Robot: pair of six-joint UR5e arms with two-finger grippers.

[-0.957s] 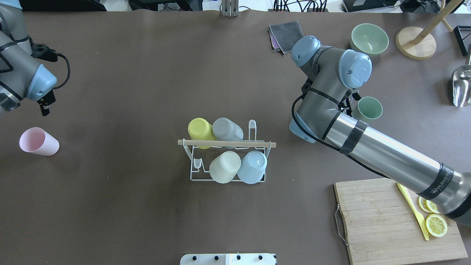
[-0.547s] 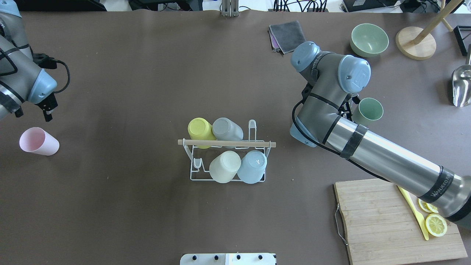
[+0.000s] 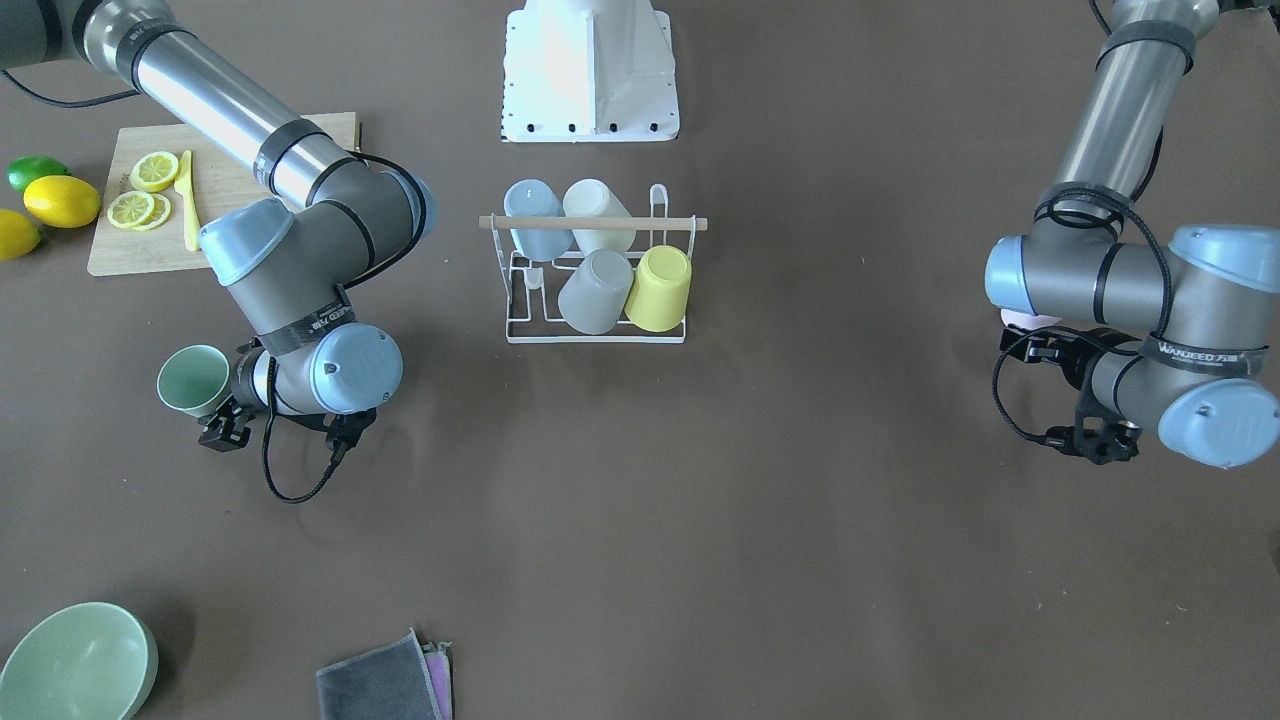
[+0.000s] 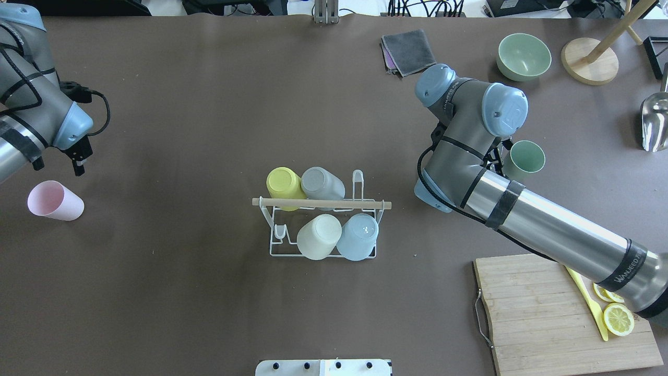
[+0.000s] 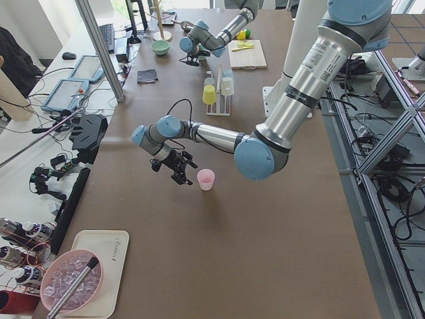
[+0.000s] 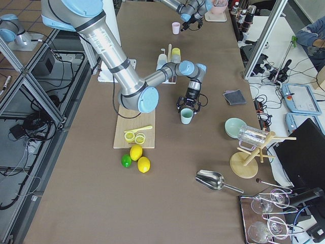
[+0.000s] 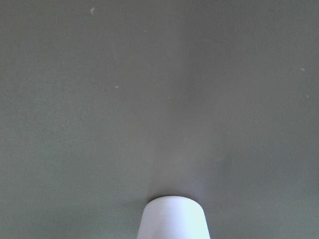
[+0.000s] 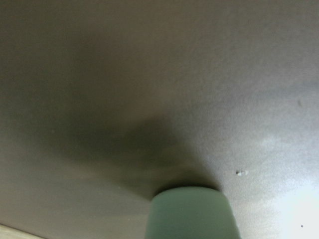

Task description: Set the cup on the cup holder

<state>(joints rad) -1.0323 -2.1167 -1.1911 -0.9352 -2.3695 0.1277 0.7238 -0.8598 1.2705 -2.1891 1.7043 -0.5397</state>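
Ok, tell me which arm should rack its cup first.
Right. Its pincer is right at the green cup, which sits at the bottom centre of its wrist view. The left pincer hangs clearly apart from the pink cup.

At the right of the front-facing view, the pink cup (image 3: 1030,320) is a mere sliver behind the left arm (image 3: 1120,280). Overhead, the right arm (image 4: 464,141) covers one side of the green cup (image 4: 528,157) and the fingers there. In the right-side view the left gripper is too small to judge. Both wrist views cut their cup at the bottom edge; the green one is blurred.
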